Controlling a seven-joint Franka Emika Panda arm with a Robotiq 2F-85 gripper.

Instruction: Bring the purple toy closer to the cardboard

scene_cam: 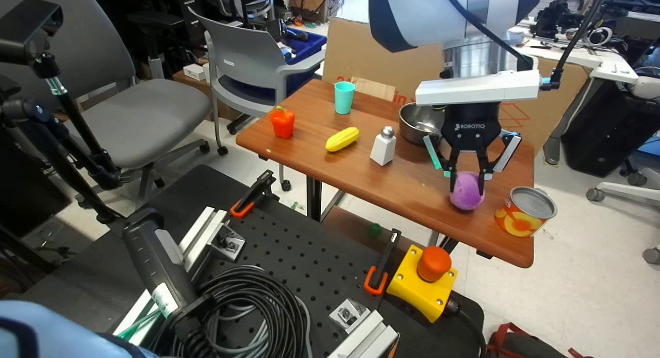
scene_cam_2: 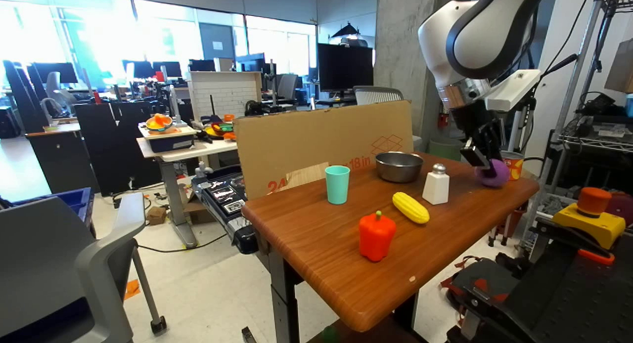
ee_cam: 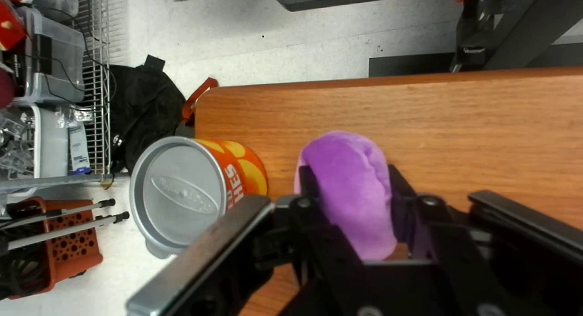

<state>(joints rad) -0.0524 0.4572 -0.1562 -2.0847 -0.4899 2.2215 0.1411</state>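
Observation:
The purple toy (scene_cam: 466, 197) is a soft round ball near the front right part of the wooden table; it also shows in an exterior view (scene_cam_2: 499, 172) and the wrist view (ee_cam: 348, 170). My gripper (scene_cam: 467, 184) points down, with its two fingers shut on opposite sides of the toy; in the wrist view (ee_cam: 351, 184) the toy bulges between them. The toy is at or just above the tabletop; I cannot tell if it touches. The cardboard (scene_cam: 381, 51) stands upright along the table's far edge, behind the bowl, and shows also in an exterior view (scene_cam_2: 321, 135).
An orange can (scene_cam: 523, 213) stands close beside the toy at the table corner, also in the wrist view (ee_cam: 182, 188). A metal bowl (scene_cam_2: 398, 167), a white shaker (scene_cam: 383, 147), a yellow corn toy (scene_cam: 342, 140), a teal cup (scene_cam: 344, 97) and an orange pepper (scene_cam: 282, 123) stand farther along the table.

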